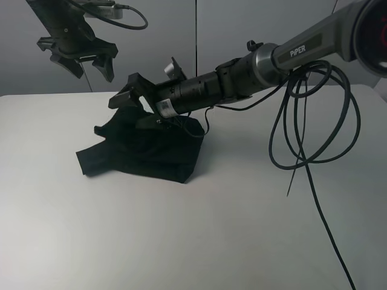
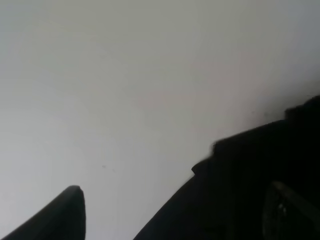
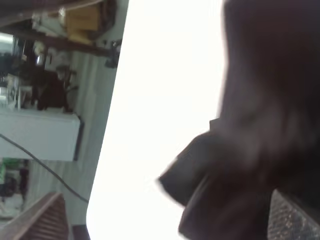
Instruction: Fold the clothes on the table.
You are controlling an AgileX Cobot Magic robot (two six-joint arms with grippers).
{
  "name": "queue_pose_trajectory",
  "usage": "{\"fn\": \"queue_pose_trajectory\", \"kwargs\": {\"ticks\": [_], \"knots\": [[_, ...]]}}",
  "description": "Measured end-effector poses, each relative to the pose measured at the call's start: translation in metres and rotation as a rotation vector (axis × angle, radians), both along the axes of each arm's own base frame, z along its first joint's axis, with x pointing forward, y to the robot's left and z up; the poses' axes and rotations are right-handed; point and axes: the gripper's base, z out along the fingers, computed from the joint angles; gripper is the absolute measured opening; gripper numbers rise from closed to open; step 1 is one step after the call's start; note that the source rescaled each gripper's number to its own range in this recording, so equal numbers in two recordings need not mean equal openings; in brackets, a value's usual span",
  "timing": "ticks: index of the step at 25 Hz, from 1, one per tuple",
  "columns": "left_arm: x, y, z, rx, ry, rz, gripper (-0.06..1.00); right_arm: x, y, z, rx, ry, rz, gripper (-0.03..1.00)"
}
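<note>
Right hand pinches the bunched black T-shirt; left hand hangs apart.

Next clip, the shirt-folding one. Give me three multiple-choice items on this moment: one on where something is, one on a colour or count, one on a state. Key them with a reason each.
1. Where is the left gripper?
A. Raised above the table's far left, clear of the shirt
B. Pressed onto the shirt
C. At the table's near right corner

2. What colour does the shirt show from above?
A. White
B. Black
C. Green

3. How does the shirt lie?
A. Spread flat with both sleeves out
B. Hanging off the table edge
C. Bunched in a compact heap on the table

Key:
1 A: the left gripper hangs in the air beyond the shirt, not touching it.
2 B: only black cloth shows; no print is visible.
3 C: the cloth sits gathered in a small pile on the white table, with the right gripper at its far edge.
</note>
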Motion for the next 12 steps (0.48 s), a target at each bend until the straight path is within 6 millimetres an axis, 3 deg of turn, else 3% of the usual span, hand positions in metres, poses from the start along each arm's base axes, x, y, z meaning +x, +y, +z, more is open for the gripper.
{"fn": "queue_pose_trajectory", "kwargs": {"ticks": [5, 9, 12], "knots": [[0.000, 0.001, 0.000, 0.009, 0.001, -0.007, 0.92, -0.014, 0.018, 0.001, -0.004, -0.137, 0.097, 0.86], [0.000, 0.001, 0.000, 0.010, 0.001, -0.009, 0.92, -0.013, 0.017, 0.007, -0.029, -0.188, 0.108, 0.86], [0.000, 0.001, 0.000, 0.010, 0.001, -0.009, 0.92, -0.012, 0.010, 0.019, -0.153, -0.292, 0.139, 0.86]]}}
